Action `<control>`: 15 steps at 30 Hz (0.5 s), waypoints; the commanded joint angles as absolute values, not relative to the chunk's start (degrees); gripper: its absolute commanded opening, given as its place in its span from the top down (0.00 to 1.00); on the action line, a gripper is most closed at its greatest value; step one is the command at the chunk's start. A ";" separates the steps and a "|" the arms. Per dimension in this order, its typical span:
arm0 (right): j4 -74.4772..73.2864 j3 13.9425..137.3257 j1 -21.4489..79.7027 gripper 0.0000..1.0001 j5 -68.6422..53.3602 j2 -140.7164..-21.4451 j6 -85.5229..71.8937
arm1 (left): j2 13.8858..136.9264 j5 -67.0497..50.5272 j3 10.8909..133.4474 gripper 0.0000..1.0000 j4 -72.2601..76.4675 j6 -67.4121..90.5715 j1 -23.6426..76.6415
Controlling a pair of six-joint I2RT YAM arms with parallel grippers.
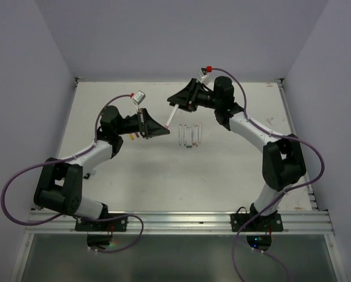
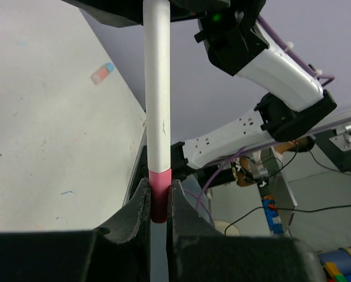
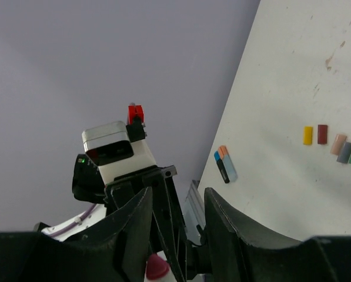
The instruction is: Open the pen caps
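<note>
My left gripper (image 2: 159, 185) is shut on the pink cap (image 2: 159, 200) of a white pen (image 2: 157, 88), which sticks straight out from its jaws. In the top view this pen (image 1: 170, 117) spans the gap between my left gripper (image 1: 162, 127) and my right gripper (image 1: 175, 106), above the table. My right gripper (image 3: 178, 197) stands open; the pen's pink far end (image 3: 157, 267) shows low between its fingers, close to the left one and not clamped. Loose caps lie on the table: yellow (image 3: 307, 135), dark red (image 3: 323, 134), pink, grey and green; the blue, orange and black cluster (image 3: 224, 164) is two larger things.
Several thin pale pen bodies (image 1: 190, 136) lie in a row at the table's middle. More small caps (image 1: 132, 136) lie beside the left arm. The white table (image 1: 234, 176) ends at grey walls at the back and sides and at a metal rail (image 1: 181, 222) in front.
</note>
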State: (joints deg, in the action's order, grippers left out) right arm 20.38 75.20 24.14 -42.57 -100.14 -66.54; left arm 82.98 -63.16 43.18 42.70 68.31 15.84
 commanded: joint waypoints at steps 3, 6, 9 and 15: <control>19.77 75.76 26.01 0.54 -39.64 -99.75 -64.16 | 82.79 -67.68 44.47 1.00 44.82 66.88 16.44; 19.51 75.68 27.59 0.54 -39.64 -99.85 -63.81 | 82.97 -65.93 45.17 1.00 44.39 67.94 16.35; 20.56 73.83 28.47 0.54 -38.16 -98.97 -63.72 | 82.62 -62.25 47.02 1.00 37.32 66.11 15.82; 13.19 75.41 28.65 0.54 -36.73 -97.29 -58.71 | 81.30 -56.17 51.15 1.00 19.95 55.19 14.85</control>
